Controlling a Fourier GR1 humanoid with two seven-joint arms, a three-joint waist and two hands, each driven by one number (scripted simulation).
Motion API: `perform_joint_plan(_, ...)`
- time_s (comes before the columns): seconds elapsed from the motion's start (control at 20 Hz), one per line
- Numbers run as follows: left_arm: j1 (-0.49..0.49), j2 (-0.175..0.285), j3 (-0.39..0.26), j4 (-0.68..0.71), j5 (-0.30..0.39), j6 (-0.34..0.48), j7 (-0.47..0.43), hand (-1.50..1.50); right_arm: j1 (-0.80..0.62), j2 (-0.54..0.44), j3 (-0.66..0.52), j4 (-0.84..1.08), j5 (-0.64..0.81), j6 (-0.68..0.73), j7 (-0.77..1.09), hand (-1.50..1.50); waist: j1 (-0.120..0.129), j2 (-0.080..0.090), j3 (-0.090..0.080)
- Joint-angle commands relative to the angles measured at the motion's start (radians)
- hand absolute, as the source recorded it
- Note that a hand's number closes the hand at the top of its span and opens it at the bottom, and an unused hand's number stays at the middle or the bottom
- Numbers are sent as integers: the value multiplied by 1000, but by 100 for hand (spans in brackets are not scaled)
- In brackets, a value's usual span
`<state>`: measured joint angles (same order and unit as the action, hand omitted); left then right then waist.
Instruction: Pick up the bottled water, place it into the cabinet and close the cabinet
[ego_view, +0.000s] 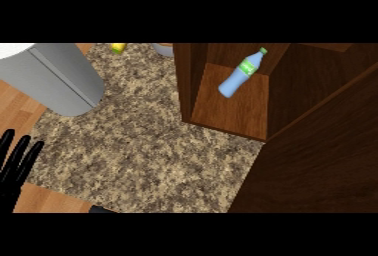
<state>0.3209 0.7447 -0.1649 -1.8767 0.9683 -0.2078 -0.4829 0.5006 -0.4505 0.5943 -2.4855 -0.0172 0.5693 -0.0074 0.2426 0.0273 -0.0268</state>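
The bottled water (240, 75), pale blue with a green label and green cap, stands inside the dark wooden cabinet (193, 80) on its shelf, toward the back. The cabinet door (325, 150) hangs open, a large dark panel filling the right side of the view. My left hand (16, 162) rests at the left edge, fingers straight and pointing up, far from the cabinet. No right hand shows anywhere in the view.
A grey cylindrical appliance (55, 77) lies at the upper left on the speckled granite counter (140, 145). A yellow object (118, 47) and a pale container (164, 49) sit at the counter's far edge.
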Motion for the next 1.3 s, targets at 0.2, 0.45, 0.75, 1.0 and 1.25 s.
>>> perform_joint_plan(0.2,-6,22,27,12,10,-21,3,-150,-132,-4,100,-21,39,30,135,150,1,0,-5)
perform_joint_plan(0.45,-10,22,37,27,21,-30,2,-150,-164,13,86,-11,10,18,132,150,-4,9,-5)
perform_joint_plan(0.75,-12,31,42,22,27,-46,6,-150,-136,31,95,26,-47,10,126,150,5,28,-4)
perform_joint_plan(1.0,-28,34,50,29,34,-65,3,-150,-123,23,120,46,-111,43,111,150,37,51,-2)
perform_joint_plan(1.25,-38,44,61,24,37,-67,7,-150,-128,60,74,65,-139,6,106,150,46,57,3)
